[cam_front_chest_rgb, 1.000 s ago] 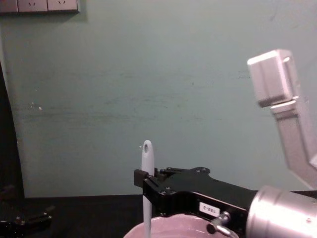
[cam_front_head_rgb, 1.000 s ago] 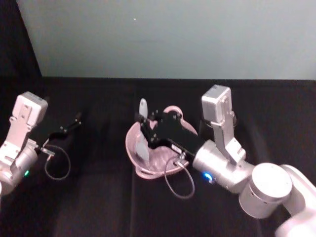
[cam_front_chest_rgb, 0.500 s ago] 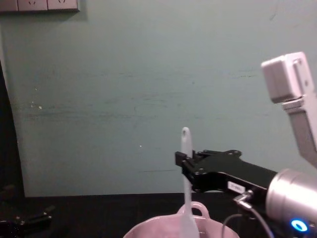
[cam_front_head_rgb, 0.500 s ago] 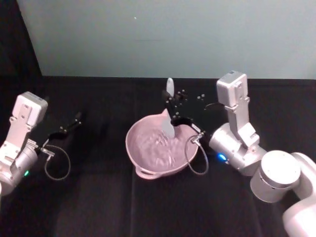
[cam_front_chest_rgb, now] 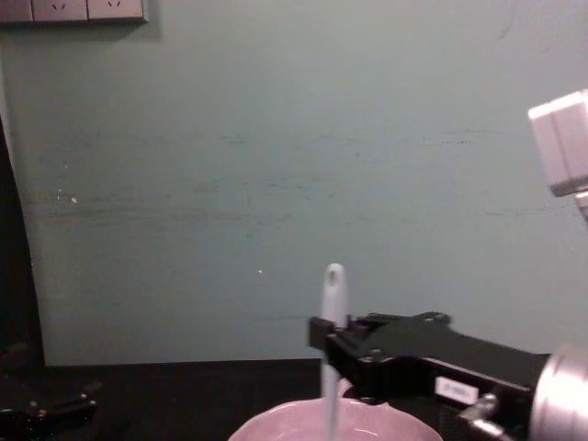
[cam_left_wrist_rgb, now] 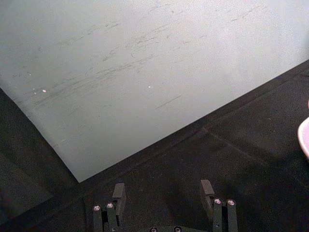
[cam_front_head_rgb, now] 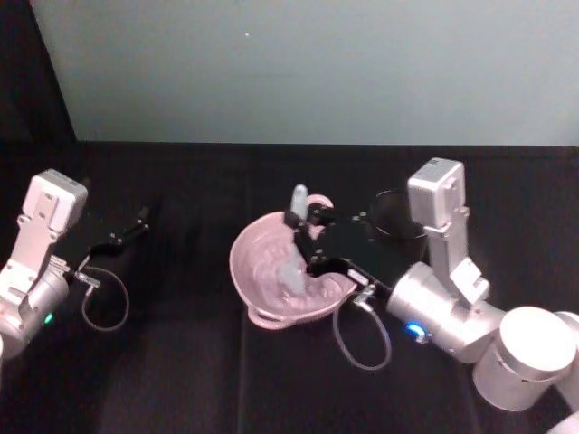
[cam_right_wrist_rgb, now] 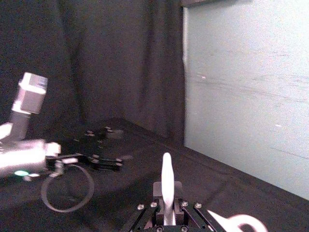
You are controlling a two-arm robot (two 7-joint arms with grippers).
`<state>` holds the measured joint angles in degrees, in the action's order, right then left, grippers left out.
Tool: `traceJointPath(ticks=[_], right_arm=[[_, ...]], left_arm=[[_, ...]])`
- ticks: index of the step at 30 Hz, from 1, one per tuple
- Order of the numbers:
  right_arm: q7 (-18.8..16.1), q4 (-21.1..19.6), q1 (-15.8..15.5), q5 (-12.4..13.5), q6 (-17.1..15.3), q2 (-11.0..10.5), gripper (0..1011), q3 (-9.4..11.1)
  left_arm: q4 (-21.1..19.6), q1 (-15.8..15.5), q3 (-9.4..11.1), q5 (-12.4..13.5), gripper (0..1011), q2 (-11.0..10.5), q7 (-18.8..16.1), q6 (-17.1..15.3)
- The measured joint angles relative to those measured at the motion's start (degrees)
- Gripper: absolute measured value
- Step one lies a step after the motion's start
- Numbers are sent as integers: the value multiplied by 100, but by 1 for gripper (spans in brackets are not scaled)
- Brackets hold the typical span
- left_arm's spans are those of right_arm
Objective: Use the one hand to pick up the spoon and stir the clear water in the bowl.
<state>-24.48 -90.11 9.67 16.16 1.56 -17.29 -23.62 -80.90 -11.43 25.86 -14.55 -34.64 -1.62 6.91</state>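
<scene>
Spoon (cam_front_head_rgb: 291, 262) was smooth white plastic, matt-ish. Bowl (cam_front_head_rgb: 238, 264) looked like glazed ceramic, soft gloss on rim. Right hand (cam_front_head_rgb: 303, 220) had matt black casing, tiny shiny screws. Wrist (cam_front_head_rgb: 443, 312) was satin silver metal. Worktop (cam_front_head_rgb: 181, 362) wore matt black cloth, bit creased. Wall (cam_front_head_rgb: 317, 72) was flat paint, scuffed.

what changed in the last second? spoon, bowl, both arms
The right end effector, shut on the spoon, swept it from the bowl's left side across toward the wall side, then back toward the middle, with the spoon's scoop kept inside the bowl. The bowl did not move. The left end effector stayed parked at the left, open.
</scene>
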Motion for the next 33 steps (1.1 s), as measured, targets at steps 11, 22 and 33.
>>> traceJointPath(ticks=[11,22,33], right_arm=[[165,896,602,-78,356,535,112,-235],[359,1132,795,-239,354,442,112,71],[93,182,199,121,-160,71,112,108]], left_arm=[[0,0,0,0,1011,0,0,0],[0,0,0,0,1011,0,0,0],[0,0,0,0,1011,0,0,0]])
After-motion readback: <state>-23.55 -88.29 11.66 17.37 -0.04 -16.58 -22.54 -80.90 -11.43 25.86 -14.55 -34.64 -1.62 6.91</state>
